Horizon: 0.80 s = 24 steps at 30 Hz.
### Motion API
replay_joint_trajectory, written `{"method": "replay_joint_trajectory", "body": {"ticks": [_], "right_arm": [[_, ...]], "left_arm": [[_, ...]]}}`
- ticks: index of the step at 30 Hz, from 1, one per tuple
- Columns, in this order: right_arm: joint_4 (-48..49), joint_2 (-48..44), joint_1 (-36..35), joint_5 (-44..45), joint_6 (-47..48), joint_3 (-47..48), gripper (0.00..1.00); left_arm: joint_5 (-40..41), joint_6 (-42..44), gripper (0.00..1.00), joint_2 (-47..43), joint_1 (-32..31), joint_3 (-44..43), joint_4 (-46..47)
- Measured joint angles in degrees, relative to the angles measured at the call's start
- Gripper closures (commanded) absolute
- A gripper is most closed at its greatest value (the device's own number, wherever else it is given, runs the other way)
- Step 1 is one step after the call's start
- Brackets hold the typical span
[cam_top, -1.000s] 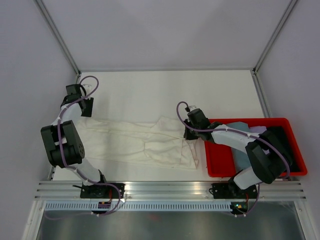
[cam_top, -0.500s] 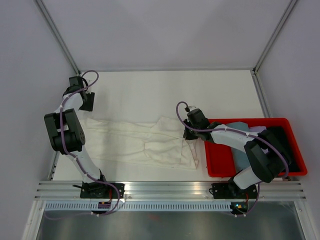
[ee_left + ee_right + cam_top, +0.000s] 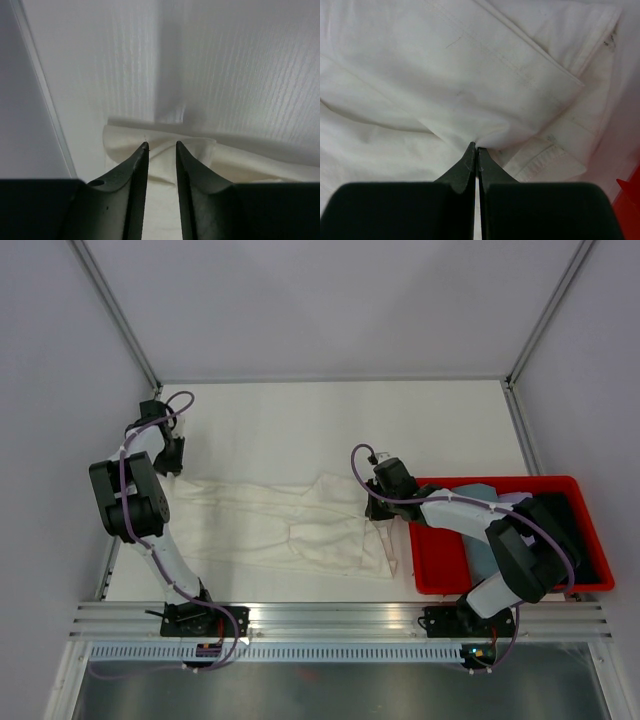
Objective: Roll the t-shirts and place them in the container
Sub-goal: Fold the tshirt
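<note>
Pinching a fold of the t-shirt (image 3: pixel 270 520), our right gripper (image 3: pixel 476 148) presses its fingers together. Our left gripper (image 3: pixel 160 146) sits over the opposite hem, fingers narrowly parted.

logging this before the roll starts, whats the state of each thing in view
cream-white cotton t-shirt, spread flat, not rolled
left gripper, open over the shirt's end
right gripper, shut, pinching shirt fabric
red plastic bin, upright, holding grey-blue cloth
</note>
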<state>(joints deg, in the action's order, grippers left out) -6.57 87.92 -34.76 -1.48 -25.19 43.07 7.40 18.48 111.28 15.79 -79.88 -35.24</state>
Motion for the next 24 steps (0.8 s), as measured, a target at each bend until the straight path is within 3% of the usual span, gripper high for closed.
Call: {"method": "replay_joint_trajectory", "body": {"ticks": [5, 11, 13, 16, 18, 20, 24], "right_arm": [[0.2, 0.0, 0.0, 0.2, 0.6, -0.5, 1.00], [0.2, -0.4, 0.0, 0.8, 1.2, -0.6, 1.00], [0.2, -0.6, 0.0, 1.2, 1.4, -0.6, 1.00], [0.2, -1.0, 0.0, 1.5, 1.4, -0.6, 1.00], [0.2, -1.0, 0.0, 1.6, 1.4, -0.6, 1.00], [0.2, -1.0, 0.0, 1.6, 1.4, -0.6, 1.00], [0.3, -1.0, 0.0, 1.6, 1.4, -0.8, 1.00]], "left_arm": [[0.2, 0.0, 0.96, -0.3, 0.3, 2.7, -1.4], [0.2, 0.0, 0.98, -2.0, 0.3, 3.1, -2.1], [0.1, 0.0, 0.88, -2.8, 0.3, 3.1, -2.2], [0.0, -0.1, 0.63, -3.9, 0.3, 3.1, -2.2], [0.0, -0.1, 0.52, -4.5, 0.0, 3.0, -2.4], [0.1, -0.1, 0.44, -5.5, -0.6, 3.0, -2.4], [0.3, 0.1, 0.45, -7.5, -3.7, 3.0, -2.3]]}}
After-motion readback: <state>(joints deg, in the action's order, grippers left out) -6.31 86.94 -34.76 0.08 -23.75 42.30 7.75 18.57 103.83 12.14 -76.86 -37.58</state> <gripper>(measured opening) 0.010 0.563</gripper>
